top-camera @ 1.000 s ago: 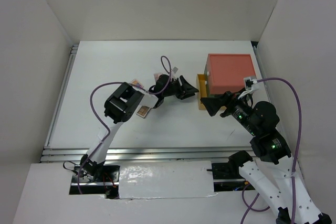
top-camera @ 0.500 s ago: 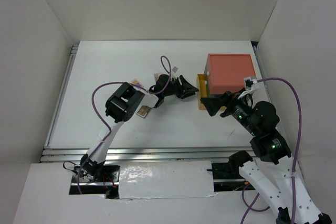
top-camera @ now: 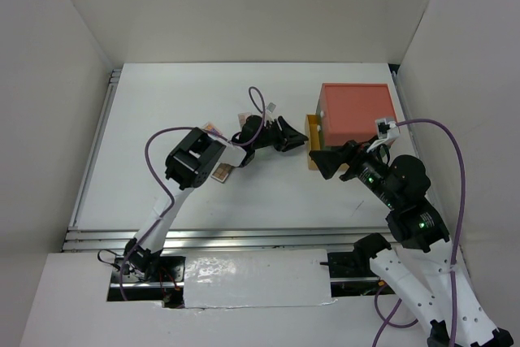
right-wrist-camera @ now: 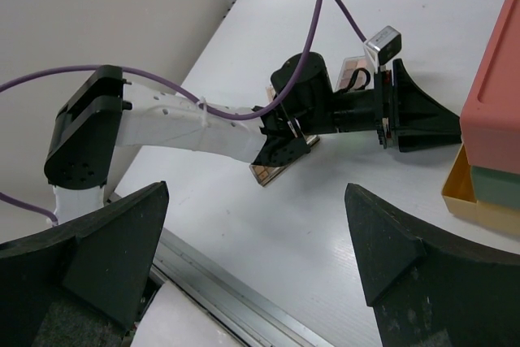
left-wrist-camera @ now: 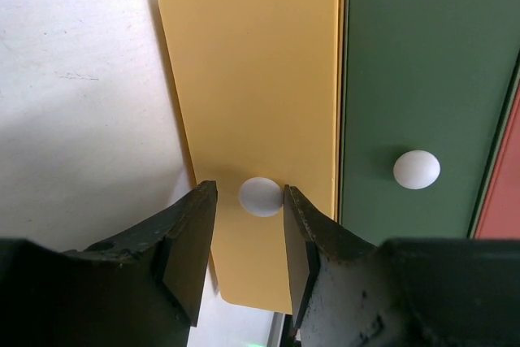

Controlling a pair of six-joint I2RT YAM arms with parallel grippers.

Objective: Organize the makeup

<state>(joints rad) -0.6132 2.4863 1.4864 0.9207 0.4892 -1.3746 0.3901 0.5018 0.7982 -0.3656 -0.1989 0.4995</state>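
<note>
My left gripper [top-camera: 297, 137] is at the yellow drawer front [left-wrist-camera: 252, 79] of the big drawer box [top-camera: 356, 111]. Its jaws straddle the white knob [left-wrist-camera: 261, 197]: the right finger touches the knob and a gap shows on the left. In the left wrist view the gripper [left-wrist-camera: 248, 193] is open. An eyeshadow palette [top-camera: 220, 172] lies on the table under the left arm, and it also shows in the right wrist view [right-wrist-camera: 276, 170]. A second palette [right-wrist-camera: 351, 71] lies behind the left wrist. My right gripper [right-wrist-camera: 256, 193] is open and empty, above the table by the box [top-camera: 327, 160].
The box has a red top, and its yellow drawer [top-camera: 310, 142] sticks out to the left. The green drawer front [left-wrist-camera: 422, 79] with its own white knob [left-wrist-camera: 416, 169] is beside the yellow one. White walls surround the table. A metal rail [top-camera: 244, 237] runs along the near edge.
The left arm's elbow has shifted slightly right. The left gripper stays at the yellow drawer. The right arm has not moved.
</note>
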